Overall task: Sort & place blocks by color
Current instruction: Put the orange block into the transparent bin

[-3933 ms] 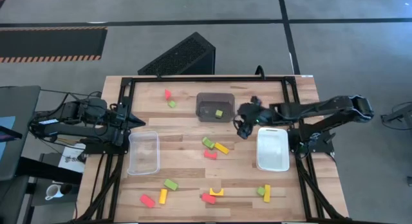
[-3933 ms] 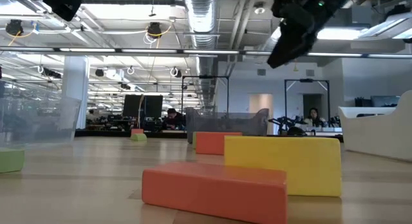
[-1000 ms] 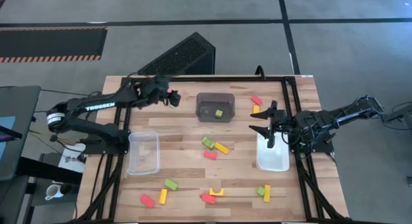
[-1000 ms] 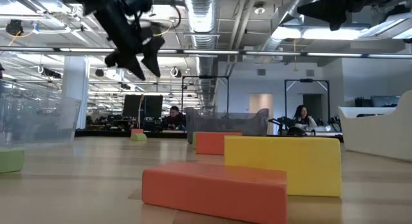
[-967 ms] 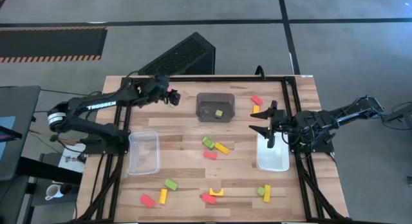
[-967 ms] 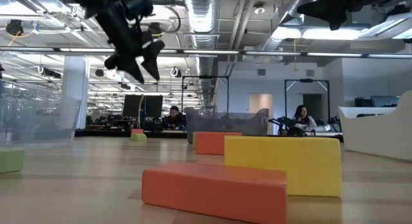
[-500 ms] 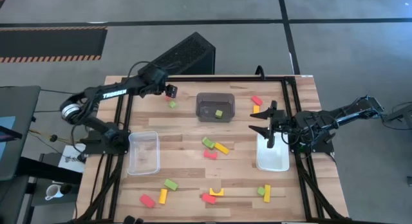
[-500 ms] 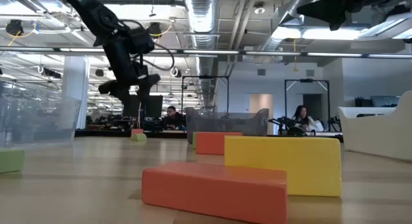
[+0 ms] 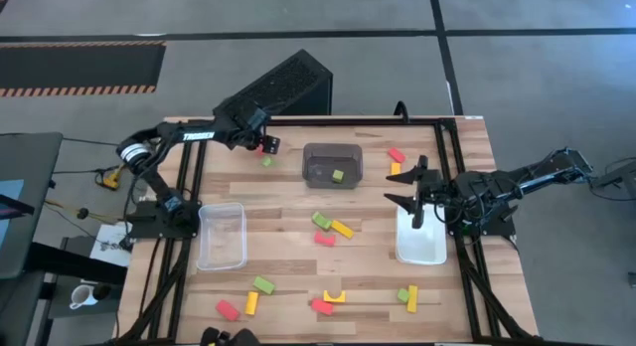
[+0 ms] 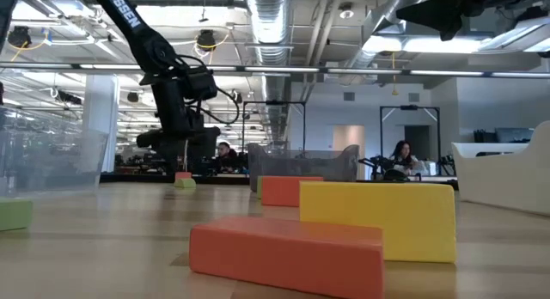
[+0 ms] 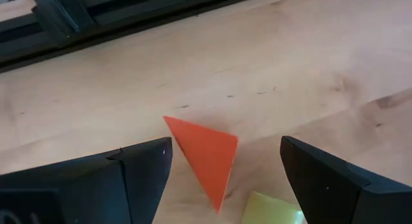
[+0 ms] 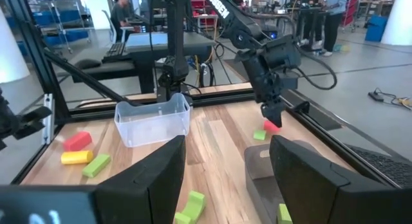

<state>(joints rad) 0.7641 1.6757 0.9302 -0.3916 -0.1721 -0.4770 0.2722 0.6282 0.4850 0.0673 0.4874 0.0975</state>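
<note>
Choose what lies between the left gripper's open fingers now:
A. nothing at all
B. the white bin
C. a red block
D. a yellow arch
C: the left wrist view shows the red block on the table between the open fingers of the left gripper, with a light green block beside it.

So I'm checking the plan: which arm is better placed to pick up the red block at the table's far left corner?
The left. Its tool is open, directly over the red block, fingers either side. The right tool hangs open above the white bin, across the table.
</note>
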